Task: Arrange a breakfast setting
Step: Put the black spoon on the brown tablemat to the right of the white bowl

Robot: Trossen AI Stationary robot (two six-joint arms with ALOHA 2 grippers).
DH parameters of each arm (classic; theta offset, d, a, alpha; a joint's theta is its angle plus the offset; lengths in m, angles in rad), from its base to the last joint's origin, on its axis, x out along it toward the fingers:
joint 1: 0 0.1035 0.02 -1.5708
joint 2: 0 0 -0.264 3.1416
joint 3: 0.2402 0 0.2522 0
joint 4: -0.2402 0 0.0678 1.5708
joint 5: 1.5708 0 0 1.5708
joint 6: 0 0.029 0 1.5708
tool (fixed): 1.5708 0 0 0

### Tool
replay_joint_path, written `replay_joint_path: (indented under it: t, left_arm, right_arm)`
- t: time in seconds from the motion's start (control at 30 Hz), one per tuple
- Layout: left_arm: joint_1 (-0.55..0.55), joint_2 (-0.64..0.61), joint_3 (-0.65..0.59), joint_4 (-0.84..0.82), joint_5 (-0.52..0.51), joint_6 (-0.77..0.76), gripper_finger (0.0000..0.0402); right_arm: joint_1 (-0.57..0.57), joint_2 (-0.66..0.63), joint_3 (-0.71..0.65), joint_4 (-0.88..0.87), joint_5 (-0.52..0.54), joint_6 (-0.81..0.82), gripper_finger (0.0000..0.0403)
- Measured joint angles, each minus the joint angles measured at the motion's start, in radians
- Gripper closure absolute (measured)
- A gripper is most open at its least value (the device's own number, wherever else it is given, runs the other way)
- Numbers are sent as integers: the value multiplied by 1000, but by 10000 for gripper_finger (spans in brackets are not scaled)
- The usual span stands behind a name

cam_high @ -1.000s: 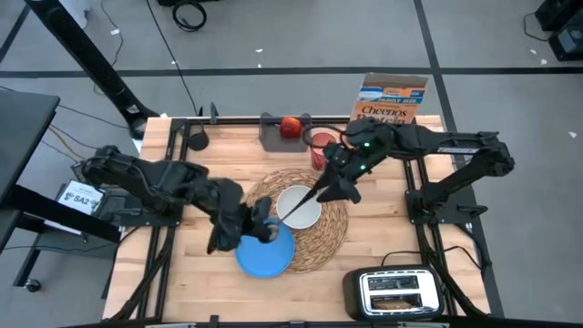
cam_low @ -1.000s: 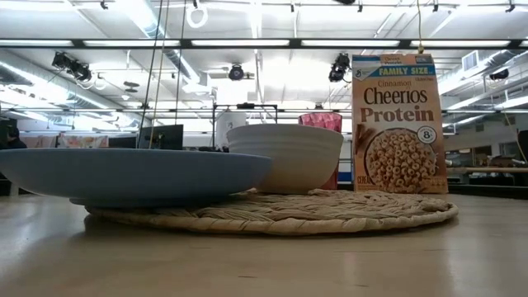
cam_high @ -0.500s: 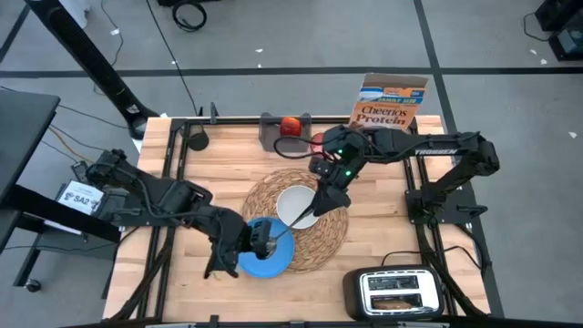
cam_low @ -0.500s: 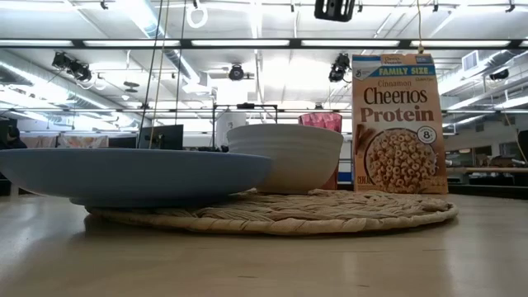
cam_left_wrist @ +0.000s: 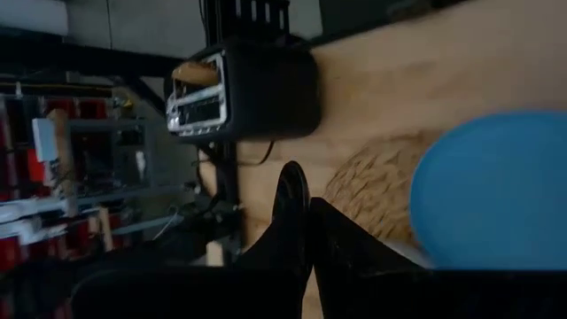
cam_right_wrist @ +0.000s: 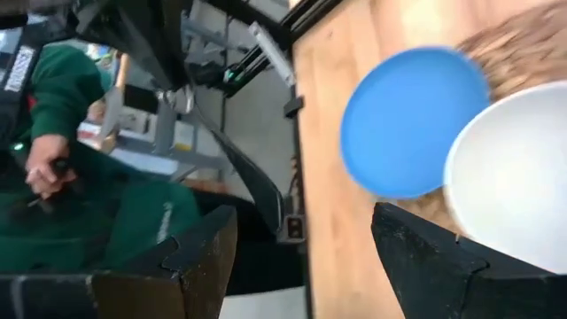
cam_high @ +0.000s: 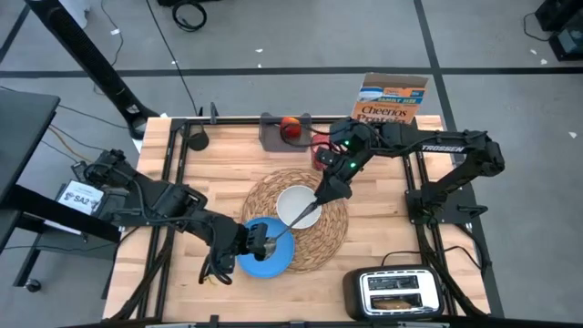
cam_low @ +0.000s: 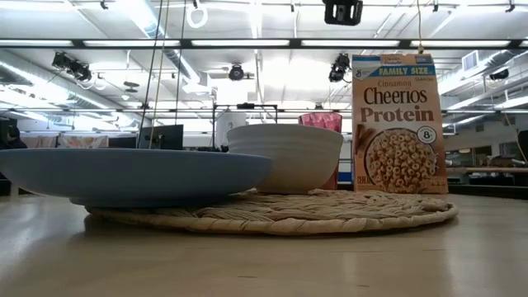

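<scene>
Blue plate [cam_high: 265, 258] unmoved; closed left end effector [cam_high: 258, 240] nearer it, right end effector [cam_high: 321, 199] spread, about as high.

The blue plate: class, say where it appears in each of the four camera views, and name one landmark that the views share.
High view: the blue plate lies at the near-left edge of the straw placemat.
Low view: it fills the left foreground.
Left wrist view: at the picture's right edge.
Right wrist view: upper middle, beside the white bowl.
Shared landmark: the placemat, under the plate's edge in every view.
</scene>
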Motion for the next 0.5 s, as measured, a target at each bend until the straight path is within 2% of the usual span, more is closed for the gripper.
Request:
replay_joint_path:
  t: [0.2, 0.5]
  left_arm:
    - [0, 0, 0, 3, -20, 22, 388]
    - [30, 0, -1, 26, -54, 24, 388]
  right_arm:
    - [5, 12, 0, 80, -39, 97, 148]
    - [5, 11, 0, 126, -85, 176, 229]
